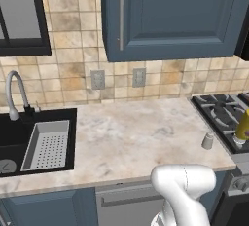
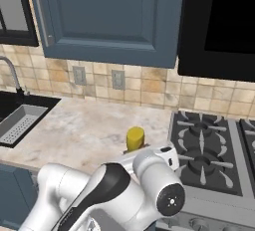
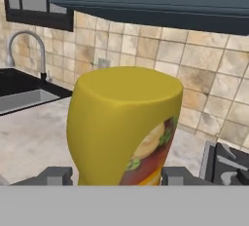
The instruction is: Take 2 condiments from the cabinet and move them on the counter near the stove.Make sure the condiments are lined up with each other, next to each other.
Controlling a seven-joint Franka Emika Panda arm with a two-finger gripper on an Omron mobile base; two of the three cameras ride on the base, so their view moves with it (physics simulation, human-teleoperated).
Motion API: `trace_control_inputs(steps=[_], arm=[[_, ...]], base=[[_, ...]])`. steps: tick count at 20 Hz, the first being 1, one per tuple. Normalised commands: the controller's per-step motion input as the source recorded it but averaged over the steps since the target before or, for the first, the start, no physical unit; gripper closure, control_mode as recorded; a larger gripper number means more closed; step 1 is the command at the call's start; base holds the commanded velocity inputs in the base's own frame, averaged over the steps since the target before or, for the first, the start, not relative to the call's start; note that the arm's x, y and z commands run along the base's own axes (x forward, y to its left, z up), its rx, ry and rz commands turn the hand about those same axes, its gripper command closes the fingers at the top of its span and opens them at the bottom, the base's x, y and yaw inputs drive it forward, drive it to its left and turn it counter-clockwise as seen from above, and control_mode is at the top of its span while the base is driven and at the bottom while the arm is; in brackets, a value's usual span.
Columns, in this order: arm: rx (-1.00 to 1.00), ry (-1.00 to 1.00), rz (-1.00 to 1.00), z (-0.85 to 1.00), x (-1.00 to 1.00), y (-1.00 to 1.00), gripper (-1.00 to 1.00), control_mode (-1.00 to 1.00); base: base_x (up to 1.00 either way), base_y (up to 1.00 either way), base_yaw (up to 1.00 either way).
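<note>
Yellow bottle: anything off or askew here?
Nothing spilled or damaged. The yellow bottle sits between the hand's fingers, at the counter's stove end. In the left base view it overlaps the stove's edge, right of the grey shaker standing upright on the counter.

The claw (image 3: 116,175) is clamped either side of something, arm folded low and forward.

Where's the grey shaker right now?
The shaker stands upright on the counter at the right of the left base view, just left of the stove, near the yellow bottle.
</note>
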Motion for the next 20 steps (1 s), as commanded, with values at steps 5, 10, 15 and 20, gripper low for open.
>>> trace_control_inputs(steps=[5,10,15,20], arm=[[0.08,-0.02,0.0,-0.38,0.26,-0.2,1.0,-1.0],[0.11,0.0,0.04,-0.27,0.2,-0.17,1.0,-1.0],[0.01,0.0,0.04,-0.25,0.03,-0.02,1.0,-1.0],[0.0,0.0,0.01,-0.32,0.0,-0.05,1.0,-1.0]], base=[[0.0,0.0,0.0],[0.0,0.0,0.0],[0.0,0.0,0.0],[0.0,0.0,0.0]])
